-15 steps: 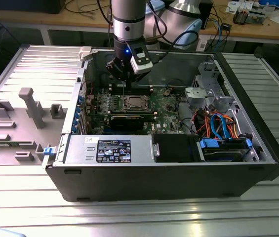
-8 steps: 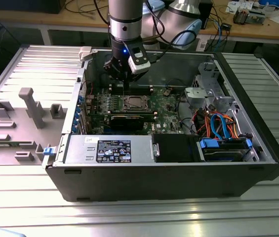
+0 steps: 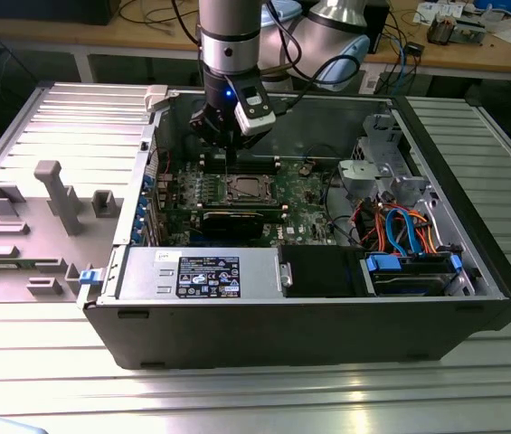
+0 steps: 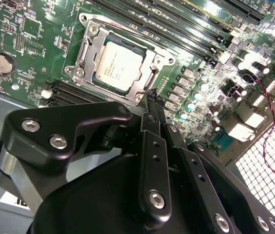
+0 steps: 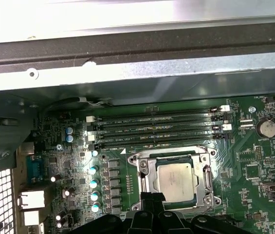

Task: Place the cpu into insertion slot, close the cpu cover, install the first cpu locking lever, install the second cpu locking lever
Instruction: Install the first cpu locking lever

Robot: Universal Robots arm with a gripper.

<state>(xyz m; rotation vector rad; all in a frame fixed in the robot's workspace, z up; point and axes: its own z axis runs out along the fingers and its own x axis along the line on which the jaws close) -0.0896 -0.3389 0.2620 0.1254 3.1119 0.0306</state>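
Black end effector, pinched narrow, hides an edge of the cpu cover framing the cpu

- A glossy silver-grey cylindrical arm tube, ringed by a black band, with a small blue light below it.
- Some thin black cables loop beside it.
- A small white-and-black box sits at the wrist.
- A matte black gripper has a rounded housing, slim bar-shaped fingers and silver round-headed screws.
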